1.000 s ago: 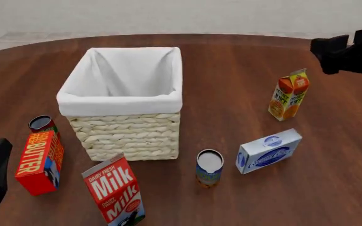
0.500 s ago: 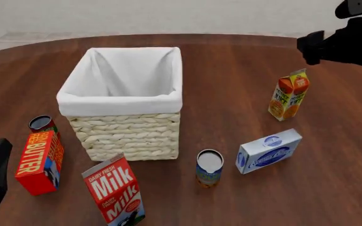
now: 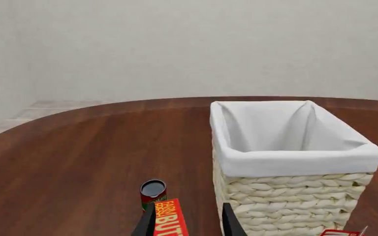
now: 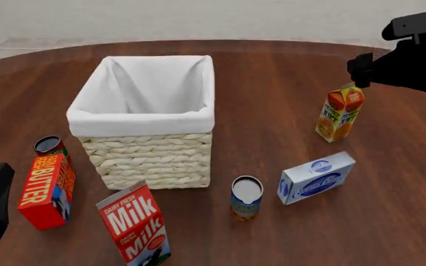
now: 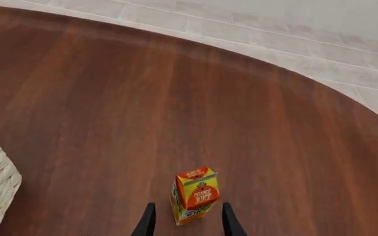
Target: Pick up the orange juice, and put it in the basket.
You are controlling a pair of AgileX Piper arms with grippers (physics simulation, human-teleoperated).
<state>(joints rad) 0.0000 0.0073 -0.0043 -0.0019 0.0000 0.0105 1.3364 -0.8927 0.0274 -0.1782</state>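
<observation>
The right gripper (image 5: 185, 221) hangs spread above the orange juice (image 5: 194, 194), not touching. The carton looks light and stiff; grip its flat sides below the gable.

A round, dark wooden table (image 4: 287, 83) is filling the room — behind it, a plain pale wall (image 3: 189, 44) is standing, evenly lit.

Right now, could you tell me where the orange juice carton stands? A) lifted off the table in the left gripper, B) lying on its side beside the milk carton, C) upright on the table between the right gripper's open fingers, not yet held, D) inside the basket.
C: the orange juice carton stands upright on the table, framed by the open fingers of the right gripper, apart from the basket.
</observation>
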